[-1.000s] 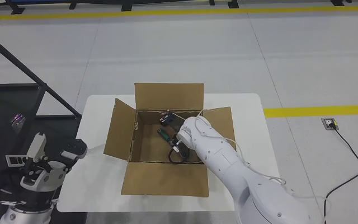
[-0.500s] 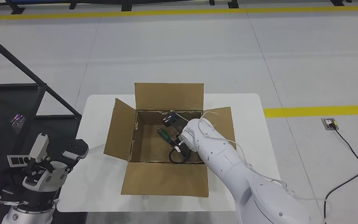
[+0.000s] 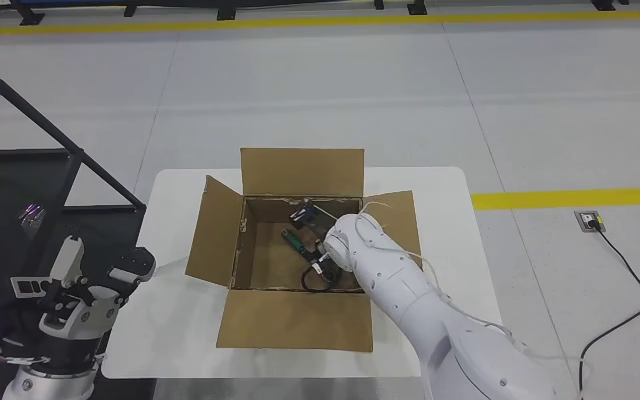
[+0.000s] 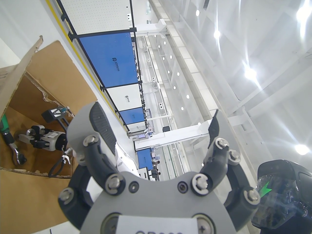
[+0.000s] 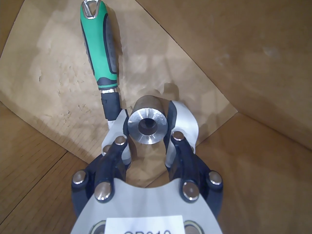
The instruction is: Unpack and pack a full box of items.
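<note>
R pincer (image 5: 148,122): inside box (image 3: 295,320), clamped on metal cylinder (image 5: 147,125).
L pincer (image 4: 156,115): wide open, empty.
Green-handled tool (image 5: 100,49): on box floor.

The right arm (image 3: 400,290) is clad in glossy white shells. The left end effector (image 4: 156,122) and right end effector (image 5: 148,124) are built from silver plates, black links and bright screws.

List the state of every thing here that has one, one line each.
Box: open, all four flaps folded out.
Wrench: lying flat on the box floor, not gripped.
Cylinder: clamped between the right pincer's fingers, inside the box.
Right pincer: shut on the cylinder.
Left pincer: open, empty, outside the box.
</note>
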{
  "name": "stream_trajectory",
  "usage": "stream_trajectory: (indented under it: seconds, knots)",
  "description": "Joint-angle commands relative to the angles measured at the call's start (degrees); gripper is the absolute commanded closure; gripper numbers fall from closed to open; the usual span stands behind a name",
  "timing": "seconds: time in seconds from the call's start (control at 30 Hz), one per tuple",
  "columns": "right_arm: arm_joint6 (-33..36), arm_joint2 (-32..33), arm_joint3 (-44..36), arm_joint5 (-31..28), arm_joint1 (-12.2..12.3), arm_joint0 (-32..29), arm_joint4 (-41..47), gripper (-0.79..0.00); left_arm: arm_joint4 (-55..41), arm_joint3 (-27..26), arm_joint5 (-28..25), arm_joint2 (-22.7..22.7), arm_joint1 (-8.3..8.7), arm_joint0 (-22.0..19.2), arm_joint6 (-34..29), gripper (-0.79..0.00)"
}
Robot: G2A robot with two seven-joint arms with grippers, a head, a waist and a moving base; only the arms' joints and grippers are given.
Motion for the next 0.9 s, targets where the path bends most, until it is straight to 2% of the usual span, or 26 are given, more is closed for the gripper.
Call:
stream_trajectory:
  seconds: [0.0, 0.03, 0.3, 0.53, 0.7, 0.87]
  knots:
    - [0.23, 0.21, -0.05, -0.57, 0.01, 0.06, -0.12, -0.018, -0.11, 0.11, -0.03, -0.05, 0.02, -0.03, 0.13, -0.785]
    - [0.2, 0.35, -0.12, -0.81, 0.02, 0.14, -0.13, 0.0, -0.08, 0.23, -0.03, -0.11, 0.03, -0.05, 0.16, -0.785]
    - [-1.17, 2.03, -1.98, -6.09, 1.02, 1.69, 0.06, 0.0, 0.05, 0.45, 0.18, -0.12, 0.17, -0.3, 0.08, -0.785]
    - [-0.72, 3.3, -9.8, -6.47, 3.59, 1.64, -2.63, 0.0, 0.53, 0.42, 1.04, 0.69, 0.4, -1.21, -0.86, -0.785]
    - [3.79, 6.08, -23.67, -2.37, 7.85, -0.66, -6.04, 0.0, 0.86, 0.35, 1.46, 1.52, 0.58, -2.08, -1.52, -0.785]
    - [15.32, 13.86, -49.63, 5.02, 15.3, -8.75, -14.02, 0.0, 1.32, 0.15, 1.2, 1.65, 0.72, -2.52, -1.69, -0.785]
